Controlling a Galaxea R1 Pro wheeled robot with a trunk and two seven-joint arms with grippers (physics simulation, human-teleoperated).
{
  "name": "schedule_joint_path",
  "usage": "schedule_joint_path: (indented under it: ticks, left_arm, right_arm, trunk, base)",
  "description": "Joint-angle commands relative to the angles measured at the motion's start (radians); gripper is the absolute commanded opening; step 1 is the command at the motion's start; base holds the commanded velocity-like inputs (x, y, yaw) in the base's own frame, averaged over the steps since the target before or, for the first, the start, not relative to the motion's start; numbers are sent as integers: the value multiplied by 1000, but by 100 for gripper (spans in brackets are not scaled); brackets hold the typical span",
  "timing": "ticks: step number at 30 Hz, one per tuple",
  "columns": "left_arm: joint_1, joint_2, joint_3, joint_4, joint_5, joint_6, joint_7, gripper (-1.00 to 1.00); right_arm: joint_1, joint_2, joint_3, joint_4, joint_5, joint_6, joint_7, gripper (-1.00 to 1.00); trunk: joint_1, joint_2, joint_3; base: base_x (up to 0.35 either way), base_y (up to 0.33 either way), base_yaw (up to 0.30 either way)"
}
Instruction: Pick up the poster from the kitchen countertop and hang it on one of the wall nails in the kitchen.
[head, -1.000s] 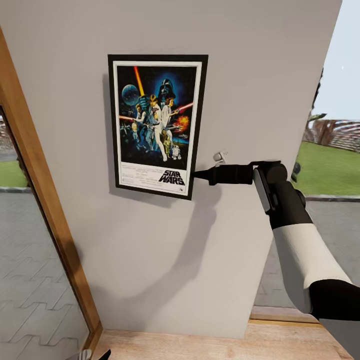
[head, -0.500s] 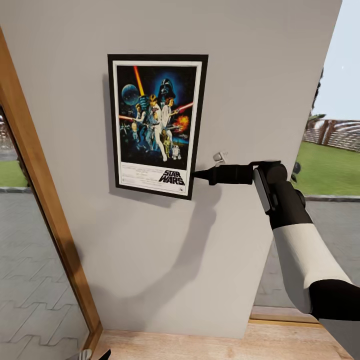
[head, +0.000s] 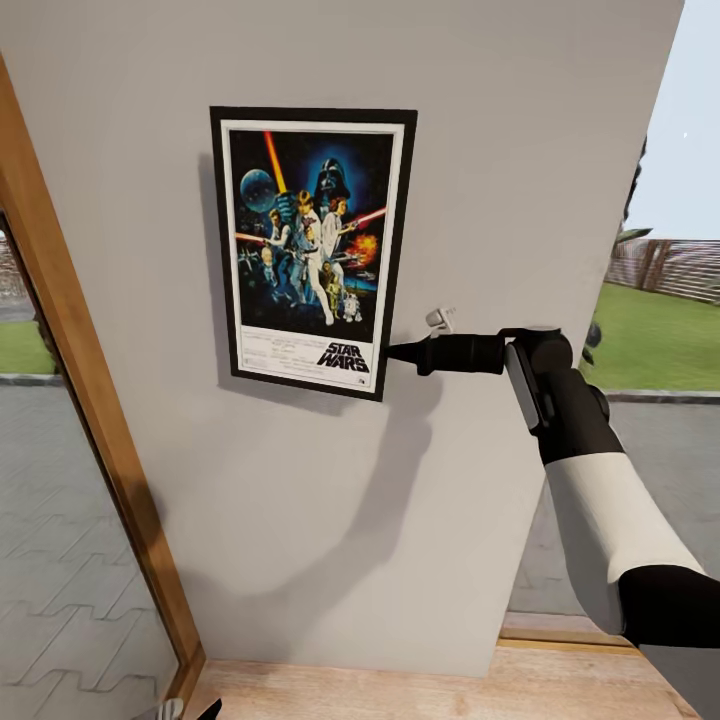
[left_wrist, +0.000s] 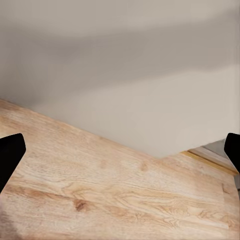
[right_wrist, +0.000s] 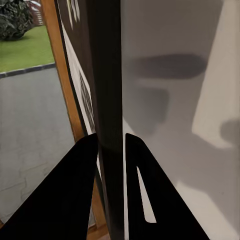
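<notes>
The framed Star Wars poster (head: 310, 250) stands upright and just off the light-grey wall (head: 500, 150). My right gripper (head: 392, 351) reaches in from the right and is shut on the lower right edge of the frame. In the right wrist view the black frame edge (right_wrist: 107, 100) runs between the two dark fingers (right_wrist: 75, 190), which clamp it from both sides. The left gripper (left_wrist: 120, 150) hangs low over the wooden floor, open, with nothing between its tips. No nail can be made out on the wall. The kitchen countertop is out of view.
A wooden door frame (head: 90, 400) with glass runs down the left of the wall, with grey paving beyond it. To the right of the wall an opening looks out on a lawn (head: 660, 320). Light wood flooring (head: 400, 690) lies at the wall's foot.
The poster's left edge has shifted slightly outward to the left, so it looks a little wider. The right arm has edged a little left, still gripping the frame.
</notes>
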Motion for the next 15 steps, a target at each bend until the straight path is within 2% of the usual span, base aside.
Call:
schedule_joint_path:
  ticks: [1,15]
  left_arm:
    - [0,0,-9,1,6,-6,-1,100]
    - [0,1,-8,1,6,-6,-1,100]
  right_arm:
    - [0,0,1,0,-1,7,4,-100]
    - [8,-1,1,2,-1,6,2,-100]
  trunk:
    - [0,-1,0]
    - [0,-1,0]
  base:
    - [0,0,0]
    - [0,0,0]
